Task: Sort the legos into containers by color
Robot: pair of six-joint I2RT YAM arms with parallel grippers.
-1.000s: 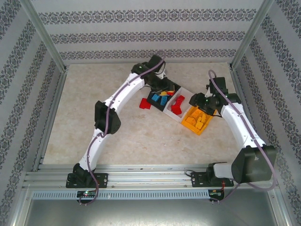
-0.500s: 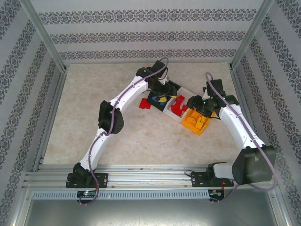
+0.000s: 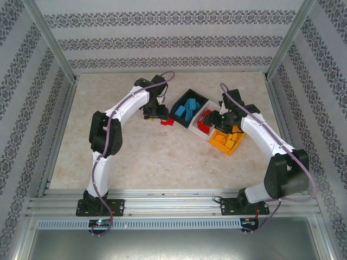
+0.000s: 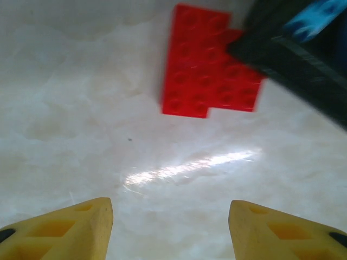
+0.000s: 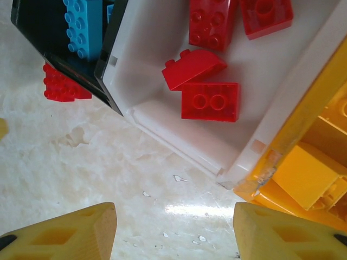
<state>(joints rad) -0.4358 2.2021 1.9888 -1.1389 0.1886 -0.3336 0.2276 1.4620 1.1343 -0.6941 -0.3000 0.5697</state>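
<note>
Jaws of left end effector (image 4: 171, 216) stand apart over a red lego (image 4: 209, 62) beside black bin (image 4: 303, 59). Right end effector (image 5: 173, 227) is apart too.

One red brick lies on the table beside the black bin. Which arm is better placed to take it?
Left. The left gripper, open, hovers close before the red brick, with bare table between. The right gripper, open, hangs by the white bin, farther away.
</note>
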